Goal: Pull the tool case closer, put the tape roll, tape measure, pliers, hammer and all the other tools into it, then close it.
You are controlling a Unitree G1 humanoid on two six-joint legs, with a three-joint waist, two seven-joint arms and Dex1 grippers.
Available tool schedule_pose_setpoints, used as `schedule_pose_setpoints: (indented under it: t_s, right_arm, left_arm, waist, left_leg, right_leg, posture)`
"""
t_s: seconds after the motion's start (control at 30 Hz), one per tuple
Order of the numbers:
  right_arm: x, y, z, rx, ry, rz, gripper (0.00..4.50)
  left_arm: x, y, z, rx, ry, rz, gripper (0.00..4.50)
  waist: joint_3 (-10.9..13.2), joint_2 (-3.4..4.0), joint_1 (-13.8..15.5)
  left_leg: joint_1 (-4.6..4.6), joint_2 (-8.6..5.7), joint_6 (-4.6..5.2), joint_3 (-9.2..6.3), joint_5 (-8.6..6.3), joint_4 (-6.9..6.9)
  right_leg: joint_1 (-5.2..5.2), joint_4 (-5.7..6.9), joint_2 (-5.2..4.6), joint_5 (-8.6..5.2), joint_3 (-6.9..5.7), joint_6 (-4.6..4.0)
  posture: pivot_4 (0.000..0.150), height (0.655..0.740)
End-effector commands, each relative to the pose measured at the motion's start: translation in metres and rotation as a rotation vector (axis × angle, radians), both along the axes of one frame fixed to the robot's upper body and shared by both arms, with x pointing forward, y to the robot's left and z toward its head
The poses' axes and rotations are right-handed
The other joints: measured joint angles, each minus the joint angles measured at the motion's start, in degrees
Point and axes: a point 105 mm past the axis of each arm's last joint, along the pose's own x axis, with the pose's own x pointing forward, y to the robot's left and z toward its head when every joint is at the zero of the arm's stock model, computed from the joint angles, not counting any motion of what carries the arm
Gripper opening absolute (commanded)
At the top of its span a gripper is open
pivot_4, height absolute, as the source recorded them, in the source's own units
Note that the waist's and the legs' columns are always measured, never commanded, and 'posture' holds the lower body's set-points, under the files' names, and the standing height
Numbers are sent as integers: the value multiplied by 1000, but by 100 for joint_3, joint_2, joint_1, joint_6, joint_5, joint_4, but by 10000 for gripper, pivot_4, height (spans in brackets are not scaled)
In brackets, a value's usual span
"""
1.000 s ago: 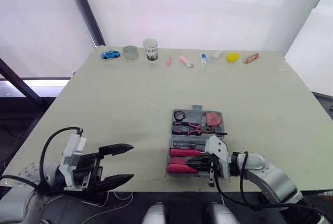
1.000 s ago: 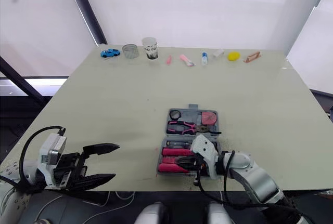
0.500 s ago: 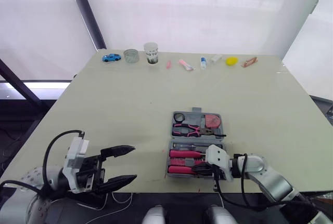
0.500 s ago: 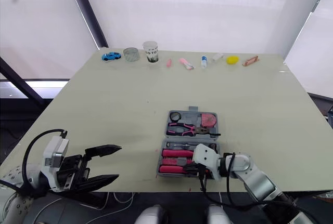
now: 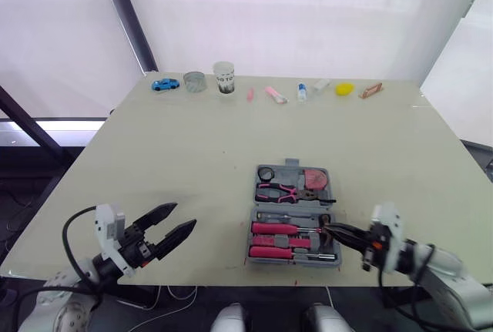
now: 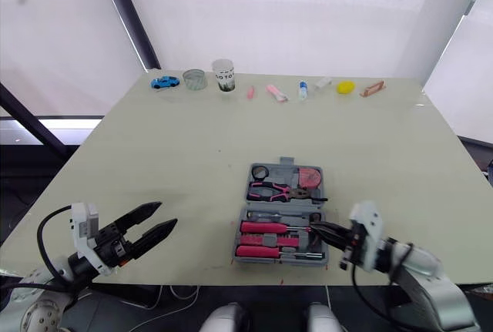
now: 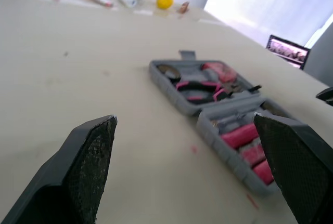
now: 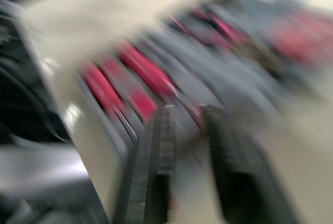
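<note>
Gaping wide, left hand [image 5: 185, 215] faces the grey plastic tool case [image 5: 293, 171] (hinged open).

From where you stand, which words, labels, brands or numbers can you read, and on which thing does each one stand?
No text can be quoted with certainty.
White cup: a band of dark letters, too small to read.
Small bottle: a blue label, too small to read.
Tool case: no lettering can be made out on it or on the tools inside.

Open grey tool case [image 5: 293, 212], tools inside.
</note>
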Motion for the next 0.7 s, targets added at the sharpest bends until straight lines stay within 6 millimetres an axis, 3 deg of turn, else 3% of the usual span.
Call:
schedule_pose_setpoints:
  t_s: [0.03,0.13,0.17,0.23,0.43,0.47,0.5,0.57,0.67,0.7]
  right_arm:
    - [-4,-25,5,-47,-36,-45,28166]
    - [-13,-52,-10,-104,20,-102,41841]
    - [-14,-54,-11,-110,24,-107,44182]
    - [-8,-54,-7,-109,-1,-122,44182]
    - [19,-24,7,-78,-44,-52,44182]
    - [24,-19,8,-81,-30,-39,45000]
    - [29,-17,7,-100,-19,-29,39417]
    - [43,-7,10,-145,-10,20,32478]
    - [58,1,9,-239,3,80,14964]
    - [62,5,9,-276,3,113,12112]
  left_arm:
    - [-5,13,1,28,-19,49,45000]
    - [-15,27,-18,53,42,85,45000]
    - [-16,30,-20,67,43,99,45000]
    - [-15,32,-20,87,38,104,45000]
    - [-1,25,-14,85,38,2,45000]
    - [2,23,-13,81,41,-29,39692]
    - [5,20,-11,80,44,-64,36412]
    - [15,12,-7,104,51,-135,27351]
    - [31,1,-5,151,62,-227,10959]
    - [38,-3,-5,169,69,-254,7469]
  waist:
    - [0,0,-16]
    - [-1,7,-8]
    - [-1,7,-11]
    - [1,4,-12]
    - [1,7,-3]
    - [1,7,-1]
    - [2,9,0]
    - [5,11,0]
    - [10,16,10]
    - [10,17,13]
  left_leg:
    - [4,1,0,0,0,1]
    - [10,2,0,-2,0,1]
    - [9,3,0,-1,0,0]
    - [1,2,0,2,0,-3]
    - [4,8,0,-2,0,0]
    - [3,8,0,-2,0,-1]
    - [2,7,0,-1,0,-2]
    - [-4,5,0,1,0,-2]
    - [-5,0,0,0,0,-1]
    - [-5,-1,0,0,0,-2]
  right_leg:
    - [-1,5,5,0,2,0]
    - [-2,7,8,-1,1,-1]
    - [-5,5,7,-1,2,-2]
    - [-10,2,7,-2,5,-3]
    - [-15,7,4,-1,5,-3]
    - [-15,6,5,-1,4,-4]
    - [-14,5,3,-1,5,-5]
    - [-13,4,2,0,5,-5]
    - [-13,5,2,0,3,-4]
    - [-12,5,2,0,3,-4]
  posture:
    - [1500,7400]
    - [1500,7400]
    - [1500,7400]
    - [1500,7400]
    - [1500,7400]
    - [1500,7400]
    - [1500,7400]
    - [1500,7400]
    - [1500,7400]
    - [1500,7400]
